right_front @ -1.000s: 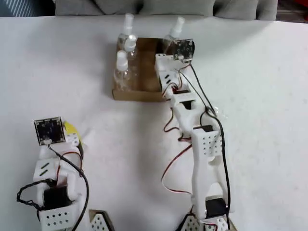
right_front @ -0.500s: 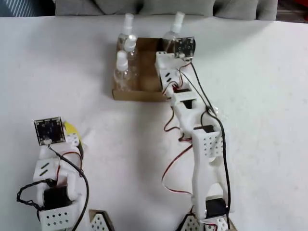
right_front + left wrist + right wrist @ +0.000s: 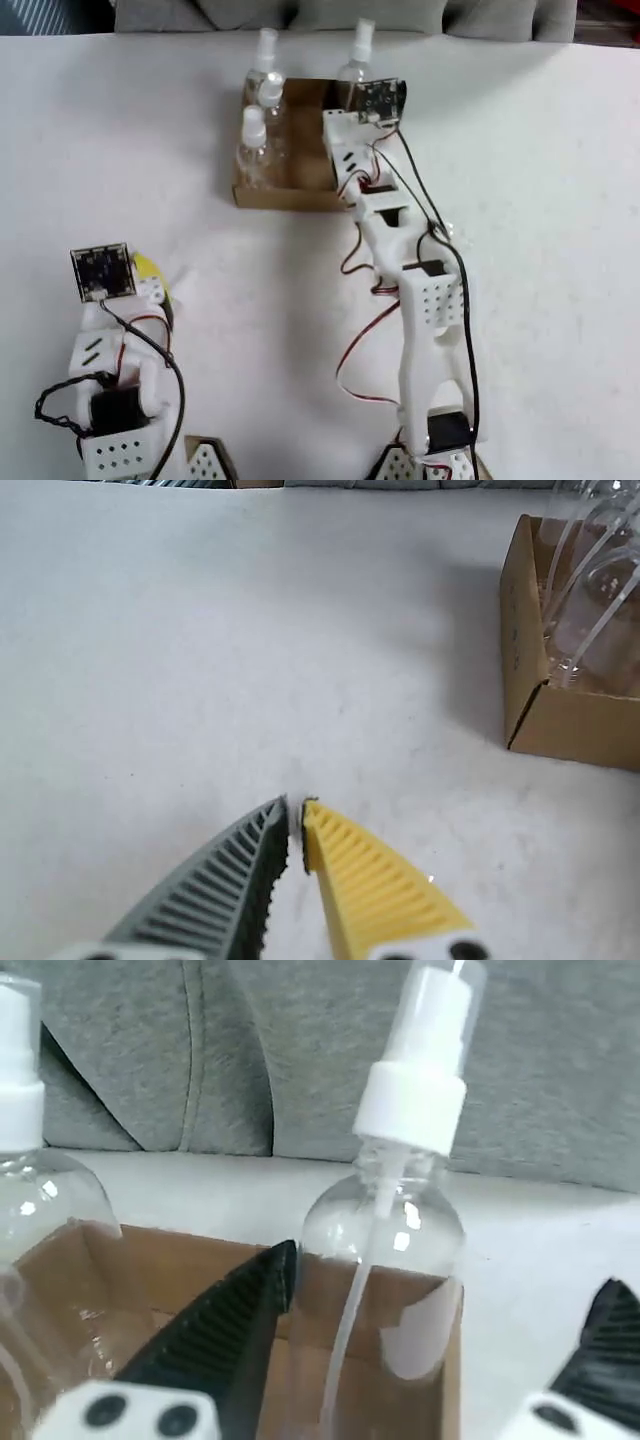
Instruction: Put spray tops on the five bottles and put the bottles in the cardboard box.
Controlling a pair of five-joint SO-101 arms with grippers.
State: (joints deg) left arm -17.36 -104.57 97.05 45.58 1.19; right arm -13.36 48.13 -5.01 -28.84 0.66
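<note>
Right claw (image 3: 450, 1272) is wide open, with its two black fingers (image 3: 225, 1335) far apart. A clear bottle (image 3: 400, 1250) stands up straight between them. One finger is just beside the bottle and the other is well away from it, so the claw is not squeezing it. The bottle has a white spray top (image 3: 418, 1090) on it. It stands at the far corner of the cardboard box (image 3: 285, 195), on the side where the right arm is. The right arm (image 3: 425, 300) is stretched out long across the white surface (image 3: 560, 200), all the way to the box, and its wrist is over the box's right side. Three more bottles (image 3: 270, 95) with white tops stand along the other side of the box, close together. The left arm (image 3: 110, 400) is folded up close to its base, well apart from the box. The left claw (image 3: 294, 805) points down at the surface. Its grey finger and yellow finger are together at the tips, with nothing held between them.
</note>
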